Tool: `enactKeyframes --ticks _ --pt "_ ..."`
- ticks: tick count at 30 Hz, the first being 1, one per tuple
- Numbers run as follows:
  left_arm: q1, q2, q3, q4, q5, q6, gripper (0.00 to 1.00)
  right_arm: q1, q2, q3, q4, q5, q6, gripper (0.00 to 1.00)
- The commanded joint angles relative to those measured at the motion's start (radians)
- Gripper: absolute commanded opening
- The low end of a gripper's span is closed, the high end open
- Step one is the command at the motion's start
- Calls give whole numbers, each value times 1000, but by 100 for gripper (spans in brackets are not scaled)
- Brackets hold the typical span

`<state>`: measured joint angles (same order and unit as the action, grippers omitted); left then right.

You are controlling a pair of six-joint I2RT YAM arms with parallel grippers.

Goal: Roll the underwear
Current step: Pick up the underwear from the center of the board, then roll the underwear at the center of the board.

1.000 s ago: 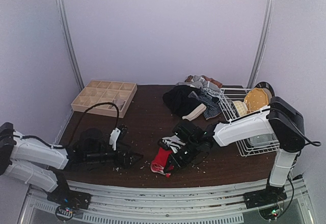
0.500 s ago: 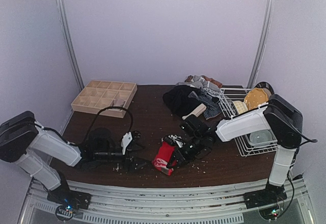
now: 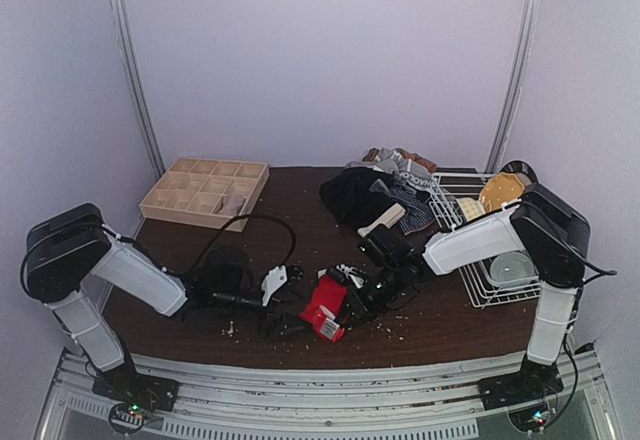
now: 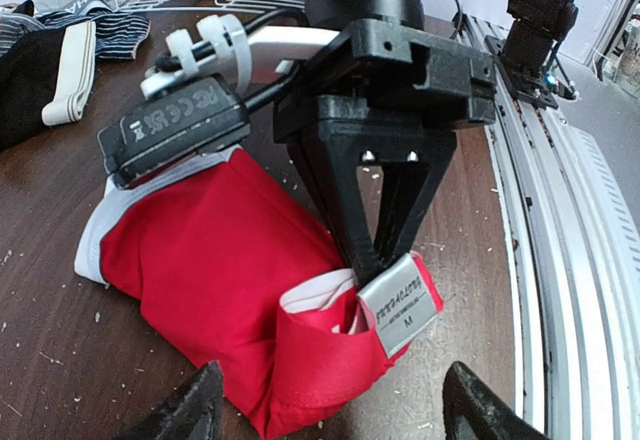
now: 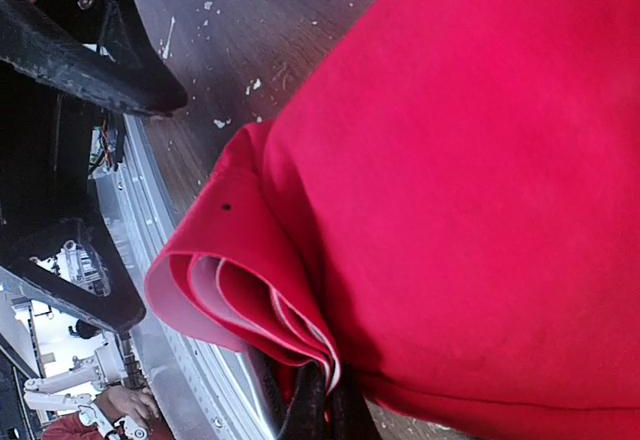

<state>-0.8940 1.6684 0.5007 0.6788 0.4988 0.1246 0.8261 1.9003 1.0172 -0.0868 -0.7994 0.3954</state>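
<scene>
The red underwear point(image 3: 324, 307) lies partly rolled on the dark table near the front edge, with a pale waistband and a grey label. My right gripper point(image 3: 347, 303) is shut on its folded end; in the right wrist view the layered red cloth point(image 5: 470, 160) is pinched between the black fingers point(image 5: 312, 412). My left gripper point(image 3: 290, 312) is open just left of it, with its jaws on either side of the roll's near end point(image 4: 300, 360) and not touching it. More underwear, black point(image 3: 350, 196) and striped point(image 3: 405, 198), is heaped at the back.
A wooden grid tray point(image 3: 205, 191) stands at the back left. A white wire rack point(image 3: 488, 260) with dishes stands at the right, close to the right arm. Crumbs are scattered over the table point(image 3: 290, 230). A metal rail point(image 4: 560, 220) runs along the front edge.
My left arm has reached right until its jaws flank the red underwear, and the jaws have narrowed a little. The right gripper has shifted the red roll slightly right and turned it.
</scene>
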Motion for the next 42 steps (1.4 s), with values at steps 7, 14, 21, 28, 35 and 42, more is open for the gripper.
enactKeyframes --ticks 7,14,21,28,35,42 --pt "-14 77 85 -39 24 27 68 1 36 9 -99 85 -41 0" --pt "-14 126 116 -58 18 28 62 5 35 33 -122 88 -49 0" --pt "-16 140 113 -18 -33 19 37 18 33 44 -128 98 -48 0" --pt "-27 162 128 -39 -61 -5 16 33 18 55 -137 128 -40 4" --pt "-31 188 124 -63 -134 -57 1 46 -87 45 -150 253 -33 29" --pt "-33 191 152 -136 -144 -86 0 61 -220 18 -144 381 -20 38"
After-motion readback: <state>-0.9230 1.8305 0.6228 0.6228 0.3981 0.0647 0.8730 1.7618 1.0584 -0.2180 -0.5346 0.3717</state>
